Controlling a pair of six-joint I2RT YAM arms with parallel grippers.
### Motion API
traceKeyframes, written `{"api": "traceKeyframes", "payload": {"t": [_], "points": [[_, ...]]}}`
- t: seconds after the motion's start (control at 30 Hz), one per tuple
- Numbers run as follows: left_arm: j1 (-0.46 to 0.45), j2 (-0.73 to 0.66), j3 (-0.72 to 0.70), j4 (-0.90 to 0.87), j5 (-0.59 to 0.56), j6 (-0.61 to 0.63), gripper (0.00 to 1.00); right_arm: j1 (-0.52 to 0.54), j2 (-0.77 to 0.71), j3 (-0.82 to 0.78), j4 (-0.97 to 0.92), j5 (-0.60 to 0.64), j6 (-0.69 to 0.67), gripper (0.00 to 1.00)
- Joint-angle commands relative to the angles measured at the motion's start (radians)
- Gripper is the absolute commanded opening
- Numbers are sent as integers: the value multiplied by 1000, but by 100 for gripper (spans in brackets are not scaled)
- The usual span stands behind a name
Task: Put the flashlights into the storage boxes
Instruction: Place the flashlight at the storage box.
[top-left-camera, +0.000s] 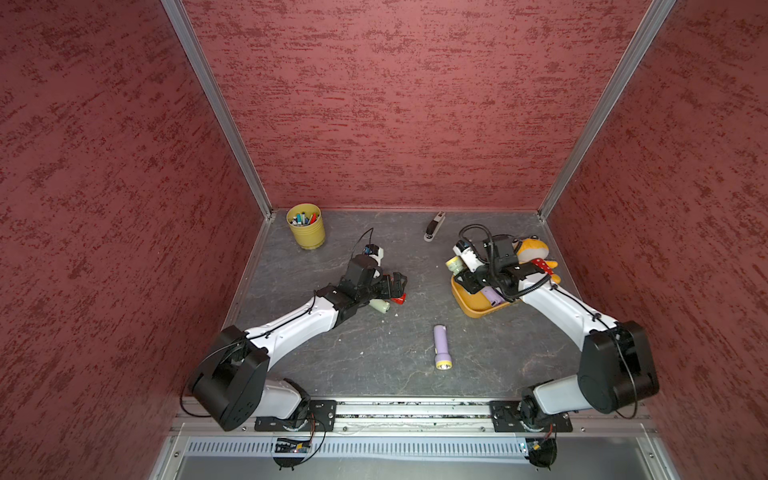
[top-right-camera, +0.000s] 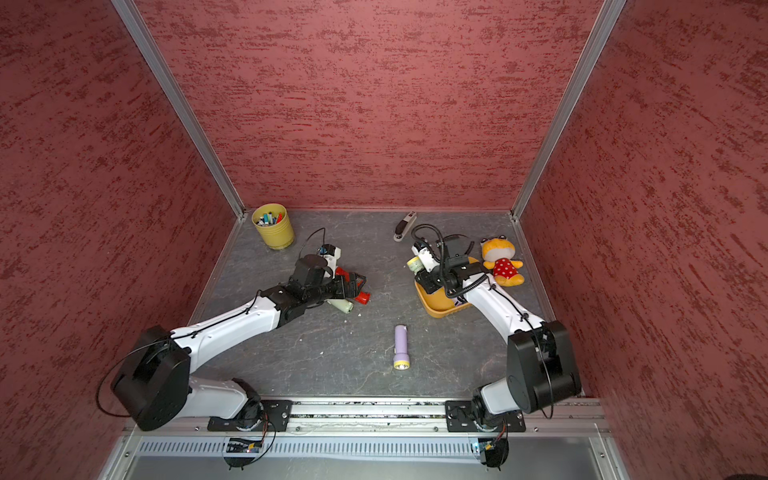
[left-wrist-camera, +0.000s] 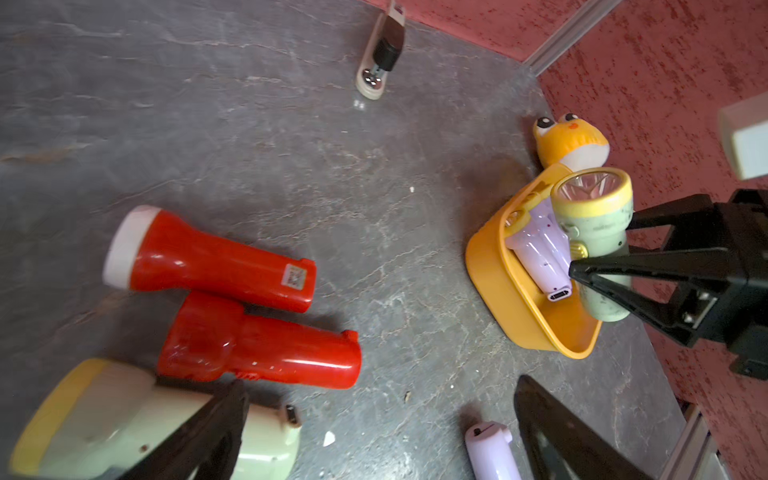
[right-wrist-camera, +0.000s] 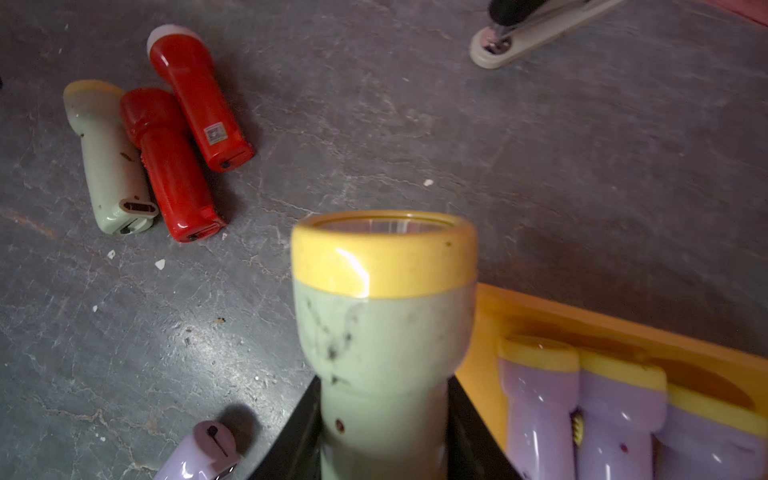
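Note:
My right gripper (right-wrist-camera: 384, 411) is shut on a pale green flashlight (right-wrist-camera: 382, 324) with a yellow head, held above the near-left rim of the orange storage box (top-left-camera: 473, 308). Three lilac flashlights (right-wrist-camera: 540, 399) lie side by side in the box. My left gripper (left-wrist-camera: 382, 386) hangs open just above two red flashlights (left-wrist-camera: 208, 262) and a second pale green flashlight (left-wrist-camera: 104, 419), which lie together on the table. Nothing is between its fingers. One lilac flashlight (top-left-camera: 441, 347) lies alone at mid-table, nearer the front edge.
A yellow ribbed cup (top-left-camera: 306, 228) of pens stands in the back left corner. A grey-and-white stapler (top-left-camera: 434, 226) lies near the back wall. An orange plush toy (top-right-camera: 500, 259) in a red dotted dress sits to the right of the box. Red walls close in three sides.

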Motion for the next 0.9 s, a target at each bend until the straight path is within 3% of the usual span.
{"api": "traceKeyframes", "payload": {"t": [0.0, 0.33, 0.87], "points": [[-36, 47, 39, 38, -2, 30, 99, -59, -75, -54, 74, -47, 124, 25], [-63, 118, 73, 77, 34, 5, 99, -109, -1, -87, 61, 47, 217, 25], [-68, 129, 84, 78, 40, 0, 99, -108, 137, -65, 63, 144, 109, 28]]}}
